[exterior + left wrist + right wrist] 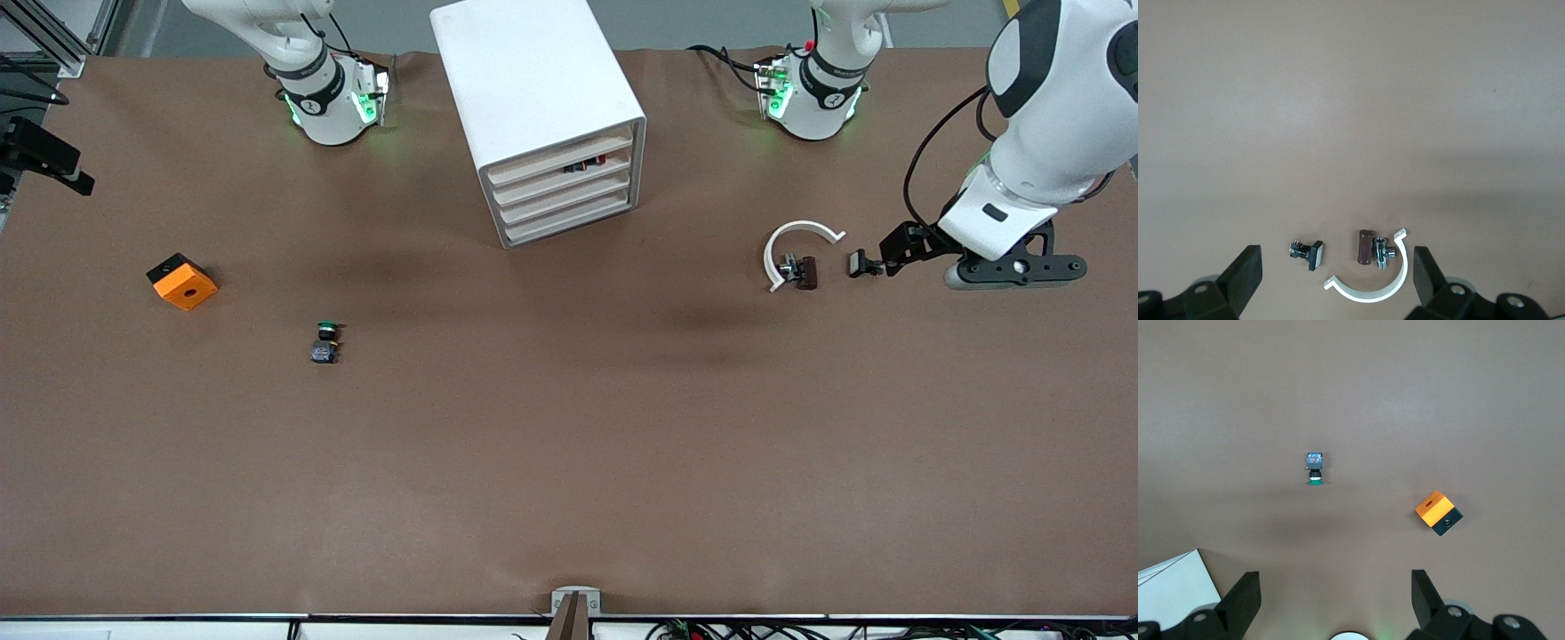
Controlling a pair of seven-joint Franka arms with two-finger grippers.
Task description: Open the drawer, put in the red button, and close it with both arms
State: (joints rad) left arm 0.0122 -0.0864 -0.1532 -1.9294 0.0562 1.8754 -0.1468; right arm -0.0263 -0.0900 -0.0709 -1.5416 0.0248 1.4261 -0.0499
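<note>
The red button (597, 162) already lies in the top drawer (560, 164) of the white cabinet (538, 107), a speck of red and black showing in the slot above the pale front. That drawer looks nearly or fully pushed in, its front about level with the three below; I cannot tell if a gap is left. By my judgement the putting-in is done and the closing step is at its end or just over. If anything is left, the next move calls for both arms to come to the drawer front and press it evenly home.

The left gripper (1013, 267) hangs high over the left arm's end of the surface (569, 462), its wrist pointed down and its jaws spread wide with nothing between them. Below it lie a small black clip (861, 263), a white curved piece (798, 249) and a brown-and-metal part (800, 271).

The right gripper (1331, 600), seen at the left edge of the front view, also has spread, empty jaws, high over the surface well away from the cabinet. A green-capped button (326, 342) and an orange block (181, 281) lie toward the right arm's end.
</note>
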